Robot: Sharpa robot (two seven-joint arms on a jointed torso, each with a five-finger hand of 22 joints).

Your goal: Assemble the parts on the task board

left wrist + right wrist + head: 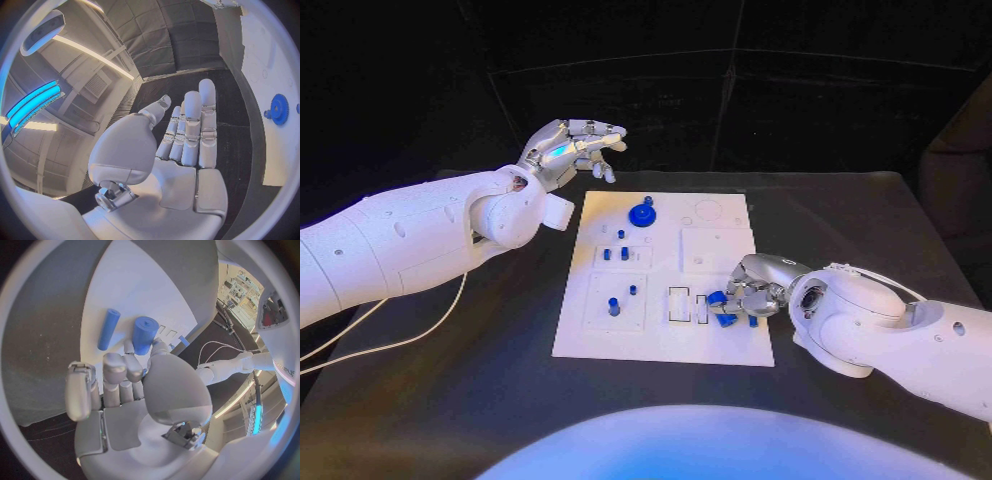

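The white task board (661, 345) lies in the middle of the black worktop (877, 230), in the centre of the head view. The left hand (571, 148) is raised above the worktop at the upper left of the frame, just beyond the board's far-left corner; its fingers (206, 120) are extended and slightly apart, and it holds nothing. The right hand (750, 292) rests low over the board's near-right area, at the centre right of the frame, with its fingers curled downward. In the right wrist view, the thumb and a fingertip (132, 365) pinch a short blue cylinder (144, 335) against the board; a thinner blue peg (108, 329) stands upright on the board just beside it, apart from the hand. A blue gear (642, 213) sits on the far part of the board, near the top centre; it also appears at the right edge of the left wrist view. Several small blue pegs (627, 252) stand in the board's left-hand recesses, in the middle of the frame.
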